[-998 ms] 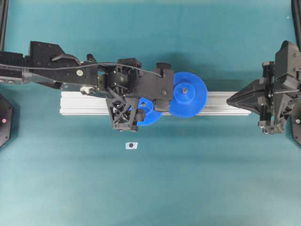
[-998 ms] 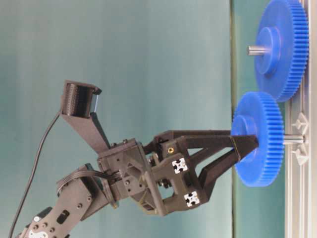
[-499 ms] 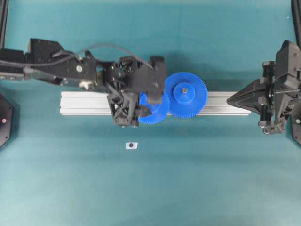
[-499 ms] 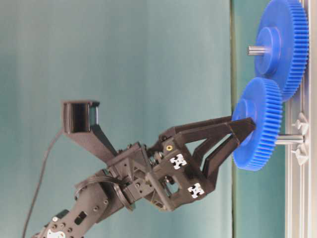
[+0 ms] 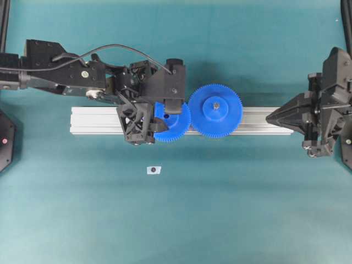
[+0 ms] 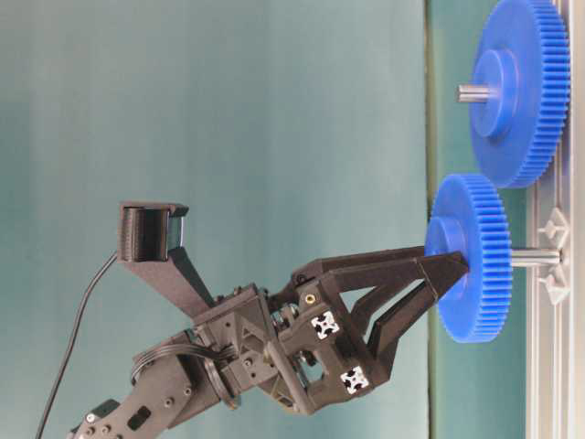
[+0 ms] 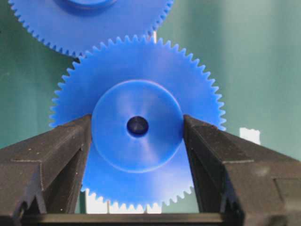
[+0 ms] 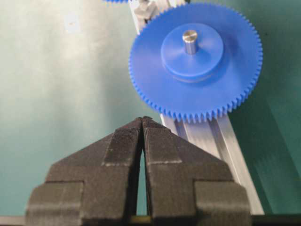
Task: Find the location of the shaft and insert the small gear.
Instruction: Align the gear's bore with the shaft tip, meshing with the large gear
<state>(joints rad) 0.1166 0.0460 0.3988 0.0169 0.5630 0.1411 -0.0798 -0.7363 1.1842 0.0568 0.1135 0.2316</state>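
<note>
Left pincer point(image 6: 450, 274): mine, clenched on small gear point(image 6: 472, 258) hub. Change: gear swung from tilted to roughly square to shaft point(image 6: 535, 259). Seating remains, I judge.

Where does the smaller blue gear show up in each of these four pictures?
Overhead: the small gear sits just left of centre on the rail, in the left gripper.
Table-level: right side, mid-height, hub pinched by the fingers.
Left wrist: fills the centre.
Right wrist: only a blue sliver at the top edge, probably it.
Shared landmark: the larger blue gear, next to it.
</note>
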